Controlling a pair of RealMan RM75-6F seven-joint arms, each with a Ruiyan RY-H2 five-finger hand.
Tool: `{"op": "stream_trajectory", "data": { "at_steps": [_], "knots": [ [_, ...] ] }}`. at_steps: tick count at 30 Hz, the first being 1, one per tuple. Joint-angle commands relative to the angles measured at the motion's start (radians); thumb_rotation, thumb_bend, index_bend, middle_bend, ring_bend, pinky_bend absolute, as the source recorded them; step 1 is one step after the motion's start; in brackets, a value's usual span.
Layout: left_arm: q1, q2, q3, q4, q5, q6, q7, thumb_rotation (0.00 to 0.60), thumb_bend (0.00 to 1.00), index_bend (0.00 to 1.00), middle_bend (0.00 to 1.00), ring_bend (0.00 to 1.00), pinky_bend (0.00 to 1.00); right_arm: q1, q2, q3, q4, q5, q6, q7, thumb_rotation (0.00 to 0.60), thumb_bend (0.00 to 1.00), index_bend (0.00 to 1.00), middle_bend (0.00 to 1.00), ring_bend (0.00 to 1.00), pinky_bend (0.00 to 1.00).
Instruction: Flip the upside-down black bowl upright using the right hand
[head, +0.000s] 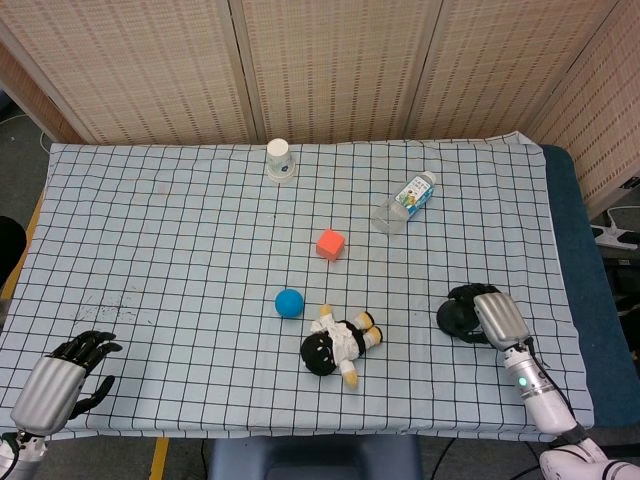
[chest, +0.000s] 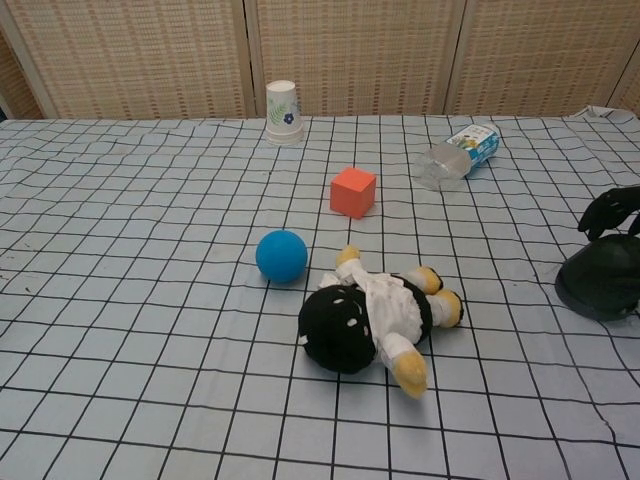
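I see my right hand (head: 497, 318) curled over the black bowl (head: 458, 318), which sits upside down near the desk's (head: 150, 230) right edge (checked cloth, woven screens behind); real grip, I cannot tell.

Black bowl (chest: 600, 282) cut off by right edge in chest view; in head view partly hidden under right hand (head: 494, 316). Finger contact with the bowl cannot be told. Left hand (head: 62, 380) absent from chest view.
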Motion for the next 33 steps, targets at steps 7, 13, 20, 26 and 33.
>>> {"op": "stream_trajectory", "data": {
  "at_steps": [7,13,20,26,33],
  "knots": [
    [0.0,0.001,0.0,-0.001,-0.002,0.0,-0.002,0.6,0.36,0.33,0.26,0.22,0.45,0.002,-0.004,0.001,0.008,0.011,-0.016,-0.011,0.6,0.13,0.35,0.36,0.28,0.33],
    [0.0,0.002,-0.002,-0.001,-0.004,0.001,-0.005,0.6,0.36,0.33,0.26,0.22,0.45,0.001,-0.009,0.005,0.006,0.002,0.0,-0.011,0.6,0.25,0.38,0.39,0.33,0.37],
    [0.0,0.001,-0.001,0.0,-0.001,0.002,-0.004,0.6,0.36,0.33,0.26,0.22,0.45,0.0,-0.001,0.007,-0.002,-0.002,0.006,-0.008,0.6,0.43,0.43,0.42,0.36,0.41],
    [0.002,0.001,0.001,0.001,0.0,0.004,-0.006,0.6,0.36,0.33,0.26,0.22,0.45,-0.005,0.02,0.015,-0.038,-0.021,0.042,0.008,0.6,0.46,0.46,0.44,0.39,0.44],
    [0.002,0.002,0.001,-0.001,0.001,0.006,-0.007,0.6,0.36,0.33,0.26,0.22,0.45,-0.029,0.115,0.043,-0.186,-0.022,0.118,-0.042,0.6,0.46,0.46,0.44,0.39,0.44]
  ]
}}
